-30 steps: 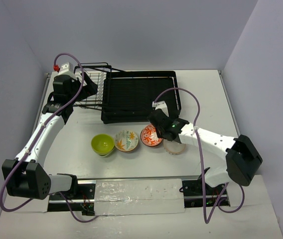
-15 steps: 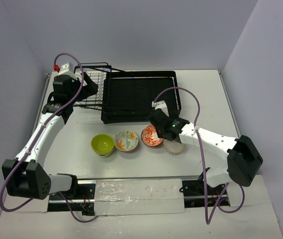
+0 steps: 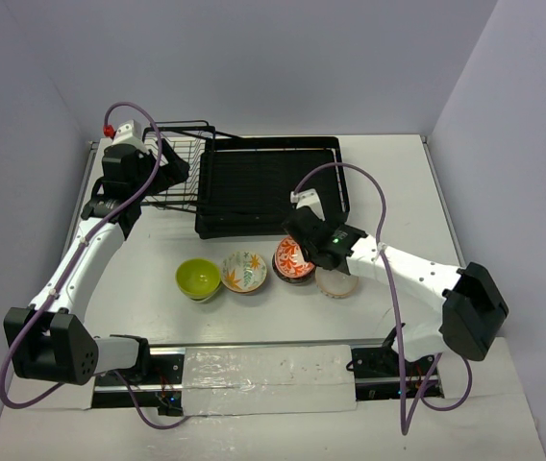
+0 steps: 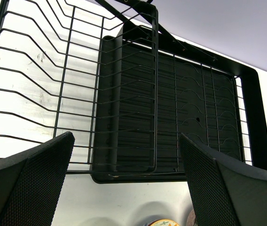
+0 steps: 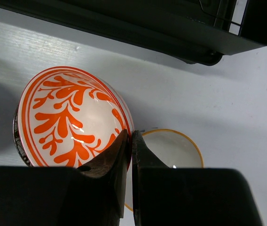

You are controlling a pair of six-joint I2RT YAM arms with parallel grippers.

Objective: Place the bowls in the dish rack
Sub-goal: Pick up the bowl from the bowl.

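**Rim of red-orange bowl (image 5: 72,117) clamped**

The red-orange bowl is held tilted by the right pincer (image 5: 129,141), closed on its rim, beside the cream bowl (image 5: 171,148) on the desk (image 3: 148,279), just before the dish rack (image 3: 254,187). The left pincer (image 4: 126,139) is spread wide and empty above the wire basket (image 4: 39,70).

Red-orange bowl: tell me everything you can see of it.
The red-orange bowl is small, round and glossy, ceramic by its look. It is white inside with an orange leafy pattern and rim bands. It looks tilted, just in front of the dish rack. The right gripper is shut on its rim, and the cream bowl lies right beside that edge.
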